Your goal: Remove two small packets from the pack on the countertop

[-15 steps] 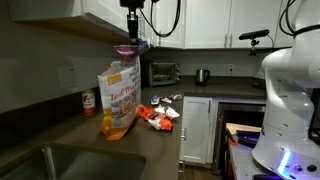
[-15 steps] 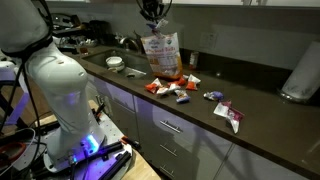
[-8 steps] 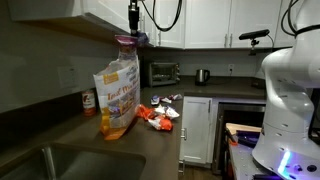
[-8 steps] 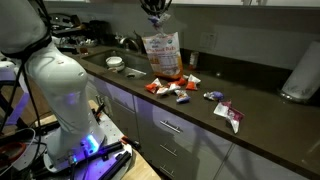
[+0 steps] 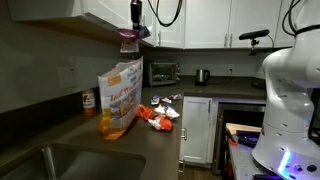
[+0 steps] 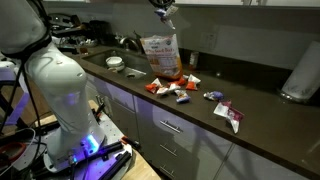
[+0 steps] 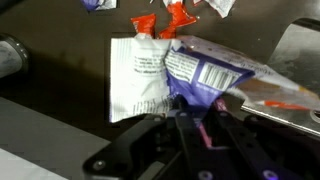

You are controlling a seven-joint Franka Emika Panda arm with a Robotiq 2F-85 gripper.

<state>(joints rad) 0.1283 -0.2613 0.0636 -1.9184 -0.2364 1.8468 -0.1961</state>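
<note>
The pack [image 5: 120,98] stands upright on the countertop [image 5: 100,150]; it also shows in an exterior view [image 6: 160,55] and as white printed plastic in the wrist view [image 7: 138,78]. My gripper [image 5: 133,22] hangs above the pack's top, shut on a purple-and-white small packet [image 5: 130,40], which is clear of the pack. The wrist view shows this packet [image 7: 205,75] pinched between the jaws [image 7: 195,120]. Several red-orange and whitish small packets [image 5: 155,115] lie on the countertop beside the pack, also in an exterior view [image 6: 172,90].
A red-and-white can [image 5: 88,103] stands behind the pack. A toaster oven [image 5: 163,72] and kettle [image 5: 202,76] are at the back. A sink [image 5: 60,165] is set in the countertop. A paper roll [image 6: 297,75] stands far off. Cabinets hang overhead.
My gripper has risen with the purple packet, lifting it from the pack's mouth to well above it. The pack has settled back a little.
</note>
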